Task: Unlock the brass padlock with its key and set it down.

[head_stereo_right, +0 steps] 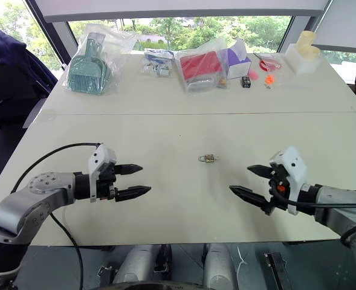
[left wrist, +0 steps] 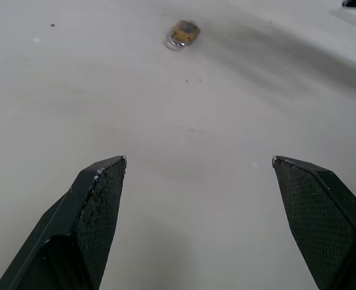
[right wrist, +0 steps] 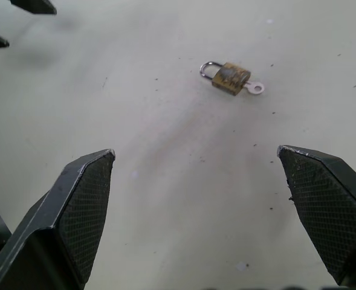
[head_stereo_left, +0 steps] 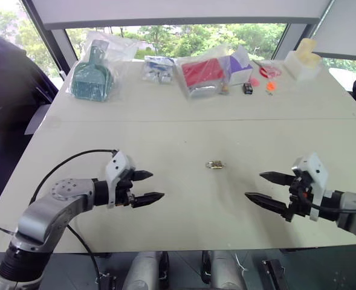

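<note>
The brass padlock lies flat on the white table, midway between my two arms. Its silvery shackle looks closed, and a small silvery key sticks out of the body's right end. My left gripper hovers over the table to the padlock's left, open and empty. My right gripper hovers to the padlock's right, also open and empty. Both point inward toward the lock without touching it.
Along the table's far edge lie a green scoop in a plastic bag, a small bagged item, a red and purple bagged pack, a small black item, orange bits and a cream block.
</note>
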